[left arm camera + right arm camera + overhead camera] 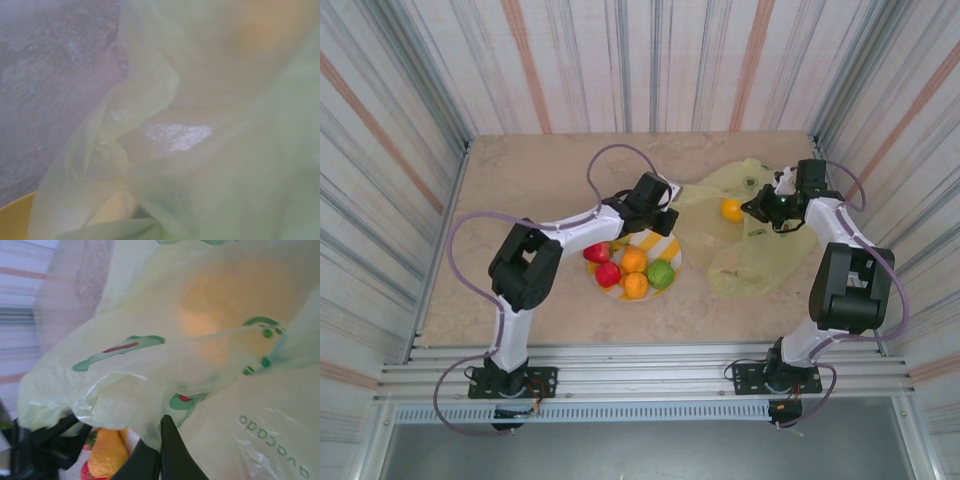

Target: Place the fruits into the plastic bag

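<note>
The yellow-green plastic bag (765, 245) lies at the right of the table. One orange fruit (731, 210) sits inside it and glows through the film (215, 310). My right gripper (752, 209) is shut on a fold of the bag (161, 421). My left gripper (670, 218) is at the bag's left rim; bag film (200, 150) drapes over its camera and hides its fingers. It appears shut on that rim. The striped plate (672, 246) holds two red fruits (609, 274), two orange fruits (634, 259) and a green fruit (661, 274).
The plate sits just left of the bag, under the left arm's wrist. Its yellow rim (12, 220) shows at the lower left of the left wrist view. Striped walls close in the table on three sides. Bare tabletop (530, 180) lies at the far left.
</note>
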`<state>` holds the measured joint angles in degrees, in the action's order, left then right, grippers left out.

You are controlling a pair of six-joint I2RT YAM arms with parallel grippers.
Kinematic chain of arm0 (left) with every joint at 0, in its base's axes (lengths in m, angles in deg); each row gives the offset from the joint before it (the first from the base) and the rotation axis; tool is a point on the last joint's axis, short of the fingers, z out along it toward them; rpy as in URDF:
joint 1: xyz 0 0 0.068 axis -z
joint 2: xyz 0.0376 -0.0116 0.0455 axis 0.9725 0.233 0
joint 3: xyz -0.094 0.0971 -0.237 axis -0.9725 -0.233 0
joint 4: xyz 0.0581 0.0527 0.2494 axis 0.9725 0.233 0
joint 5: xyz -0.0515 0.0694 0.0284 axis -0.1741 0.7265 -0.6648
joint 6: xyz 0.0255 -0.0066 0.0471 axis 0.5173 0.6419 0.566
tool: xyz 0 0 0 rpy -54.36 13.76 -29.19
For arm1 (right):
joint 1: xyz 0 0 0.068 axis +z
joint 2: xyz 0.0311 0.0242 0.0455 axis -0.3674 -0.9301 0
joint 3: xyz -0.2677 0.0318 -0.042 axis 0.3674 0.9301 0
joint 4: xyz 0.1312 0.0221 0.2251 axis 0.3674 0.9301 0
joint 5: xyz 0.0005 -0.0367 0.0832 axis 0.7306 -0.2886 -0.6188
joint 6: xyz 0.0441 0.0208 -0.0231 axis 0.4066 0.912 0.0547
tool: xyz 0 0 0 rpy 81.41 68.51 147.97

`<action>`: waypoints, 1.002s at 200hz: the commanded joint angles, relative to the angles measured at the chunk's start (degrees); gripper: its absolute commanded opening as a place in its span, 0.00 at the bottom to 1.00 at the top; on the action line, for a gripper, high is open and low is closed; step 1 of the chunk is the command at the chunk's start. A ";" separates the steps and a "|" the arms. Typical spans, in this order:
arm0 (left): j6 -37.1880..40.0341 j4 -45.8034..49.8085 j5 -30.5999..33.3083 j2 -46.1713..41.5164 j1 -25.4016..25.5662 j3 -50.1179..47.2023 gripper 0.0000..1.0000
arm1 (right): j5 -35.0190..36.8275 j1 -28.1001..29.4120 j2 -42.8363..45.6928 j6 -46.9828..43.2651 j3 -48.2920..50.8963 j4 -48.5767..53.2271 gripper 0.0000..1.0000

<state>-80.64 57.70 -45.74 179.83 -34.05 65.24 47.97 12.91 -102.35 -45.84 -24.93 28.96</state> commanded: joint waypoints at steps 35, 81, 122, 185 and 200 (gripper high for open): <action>-4.88 6.39 -17.29 -12.21 -0.72 3.35 0.00 | 7.20 0.28 5.56 -5.29 -2.04 7.12 0.00; -6.83 10.20 -22.03 -13.24 -1.52 7.28 0.00 | 10.60 0.60 9.37 -6.65 -2.15 9.91 0.00; -7.27 10.58 -22.35 -13.06 -2.59 8.38 0.00 | 11.14 0.56 9.67 -7.18 -3.65 11.70 0.00; -6.78 9.87 -17.87 -10.13 -6.77 6.27 0.03 | 10.70 0.79 10.98 -6.04 -3.84 11.10 0.00; -6.23 9.51 -16.48 -9.40 -7.38 5.52 0.08 | 8.18 1.79 11.06 -4.47 -3.25 9.42 0.00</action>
<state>-87.13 66.73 -65.47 169.25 -39.88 71.91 57.28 13.92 -93.13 -51.22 -27.29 38.86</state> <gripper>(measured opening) 0.048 0.047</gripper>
